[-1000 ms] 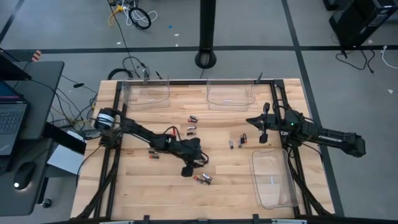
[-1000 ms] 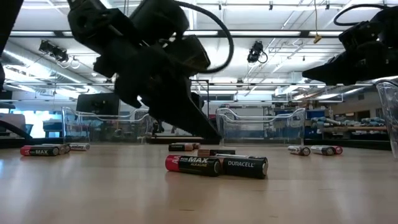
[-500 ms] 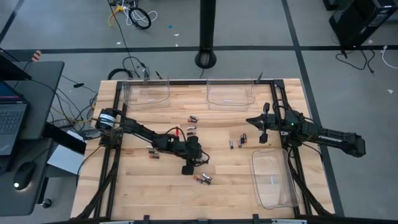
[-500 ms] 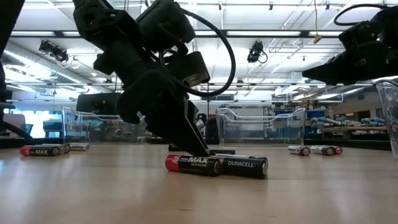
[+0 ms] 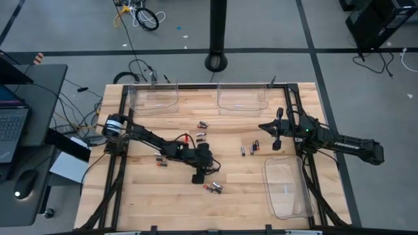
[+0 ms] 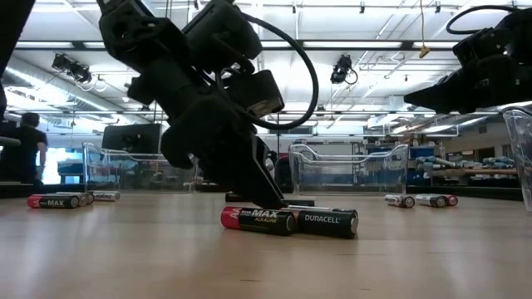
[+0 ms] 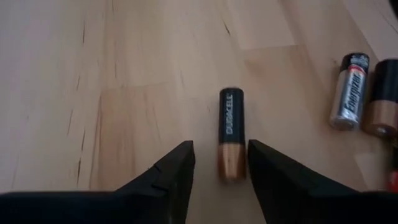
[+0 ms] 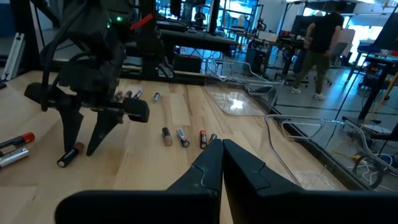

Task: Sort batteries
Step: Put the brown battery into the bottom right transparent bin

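My left gripper [image 5: 197, 177] is open, low over the middle of the table. In the left wrist view its fingers [image 7: 221, 144] stand on either side of the copper end of a black Duracell battery [image 7: 230, 132] that lies flat on the wood; I see no touch. The right wrist view shows that battery [image 8: 69, 155] between those fingers too. Other batteries lie loose: a pair [image 5: 213, 188] near the front, some [image 5: 201, 130] mid-table, some [image 5: 249, 148] toward the right. My right gripper [image 5: 262, 125] is shut and hovers off the table on the right.
Three clear plastic trays sit on the table: two at the far edge [image 5: 155, 99] [image 5: 243, 99] and one at the right near corner [image 5: 287, 188]. A silver Energizer cell [image 7: 349, 93] lies close to the left gripper. People stand in the room behind [image 8: 314, 43].
My left gripper has come down toward the table, its fingertips dropping to just above the wood behind the front pair of batteries, and has since held almost still. The right arm has not moved. No battery has shifted.
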`<control>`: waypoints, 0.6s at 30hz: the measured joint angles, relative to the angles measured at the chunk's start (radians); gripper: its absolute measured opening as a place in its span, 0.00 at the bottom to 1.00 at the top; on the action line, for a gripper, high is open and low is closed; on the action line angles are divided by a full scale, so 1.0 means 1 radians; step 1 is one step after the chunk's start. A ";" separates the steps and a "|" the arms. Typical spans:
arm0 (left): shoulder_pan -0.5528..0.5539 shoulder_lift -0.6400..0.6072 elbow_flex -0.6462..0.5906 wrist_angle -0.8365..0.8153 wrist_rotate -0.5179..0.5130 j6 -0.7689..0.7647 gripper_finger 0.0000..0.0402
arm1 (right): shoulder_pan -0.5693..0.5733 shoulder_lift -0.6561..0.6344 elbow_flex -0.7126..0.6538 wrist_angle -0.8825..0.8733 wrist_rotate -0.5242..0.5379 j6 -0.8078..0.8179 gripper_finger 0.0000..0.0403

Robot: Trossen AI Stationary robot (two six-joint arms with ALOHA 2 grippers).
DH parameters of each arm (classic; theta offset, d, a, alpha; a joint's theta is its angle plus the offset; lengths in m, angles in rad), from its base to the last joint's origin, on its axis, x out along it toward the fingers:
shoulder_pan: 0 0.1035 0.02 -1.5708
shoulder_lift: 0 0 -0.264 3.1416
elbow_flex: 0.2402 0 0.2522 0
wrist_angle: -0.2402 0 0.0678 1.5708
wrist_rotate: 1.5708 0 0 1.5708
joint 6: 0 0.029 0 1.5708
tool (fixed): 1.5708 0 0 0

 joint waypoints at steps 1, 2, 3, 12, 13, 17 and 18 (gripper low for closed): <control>0.000 0.006 0.000 0.008 0.000 0.000 0.37 | 0.000 0.000 0.000 0.000 0.000 0.000 0.06; 0.000 0.015 0.001 0.016 0.000 0.000 0.35 | 0.000 0.000 0.000 0.000 0.000 0.000 0.06; 0.000 0.018 0.001 0.024 0.000 0.000 0.33 | 0.000 0.000 0.000 0.000 0.000 0.000 0.06; 0.003 0.020 0.001 0.062 0.007 0.005 0.13 | 0.000 0.000 0.000 0.000 0.000 0.000 0.06; 0.005 0.020 0.000 0.066 0.011 0.005 0.13 | 0.000 0.000 0.000 0.000 0.000 0.000 0.06; 0.009 0.024 -0.002 0.106 0.038 0.005 0.13 | 0.000 0.000 0.000 0.000 0.000 0.000 0.06; 0.009 0.024 -0.003 0.115 0.042 0.005 0.13 | 0.000 0.000 0.000 0.000 0.000 0.000 0.06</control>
